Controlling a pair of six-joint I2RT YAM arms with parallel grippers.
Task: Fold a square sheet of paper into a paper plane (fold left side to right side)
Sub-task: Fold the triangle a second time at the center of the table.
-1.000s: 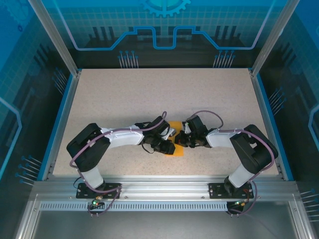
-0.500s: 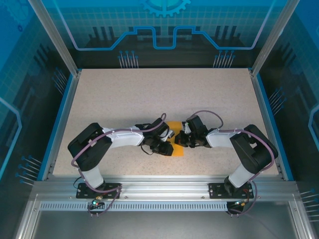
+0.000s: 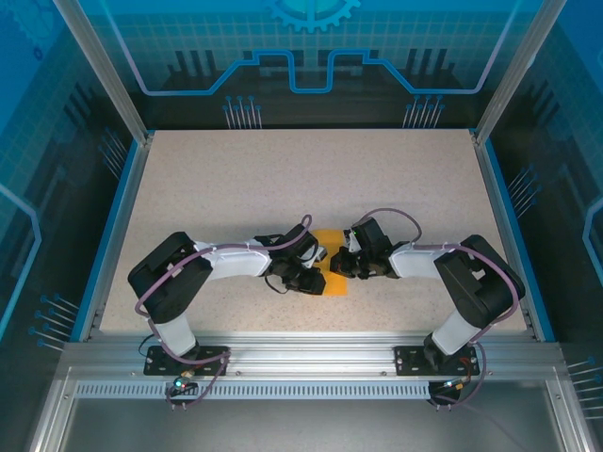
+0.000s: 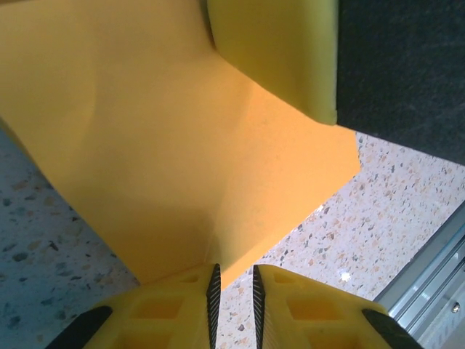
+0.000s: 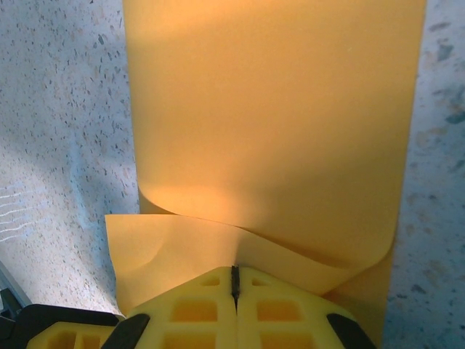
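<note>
The square sheet of paper (image 3: 329, 241), bright orange, lies on the speckled table between both grippers, partly folded over itself. In the right wrist view the paper (image 5: 269, 109) curls up in a loose loop toward my right gripper (image 5: 235, 273), whose jaws are shut with the near edge pinched at their tips. My right gripper (image 3: 343, 266) sits at the sheet's right side. My left gripper (image 4: 232, 280) stands narrowly open; a corner of the paper (image 4: 167, 145) ends at its left fingertip and bare table shows in the gap. The left gripper (image 3: 318, 273) covers the sheet's left part. No paper plane shape shows.
The right gripper's yellow finger (image 4: 276, 51) rests against the paper's far side. The aluminium front rail (image 3: 301, 353) runs close behind the arms, and the rail (image 4: 436, 269) is just right of the left fingers. Open tabletop (image 3: 311, 179) stretches beyond the sheet.
My left gripper has drawn back slightly to the left, uncovering a bit more orange paper. The right gripper has stayed in place, shut.
</note>
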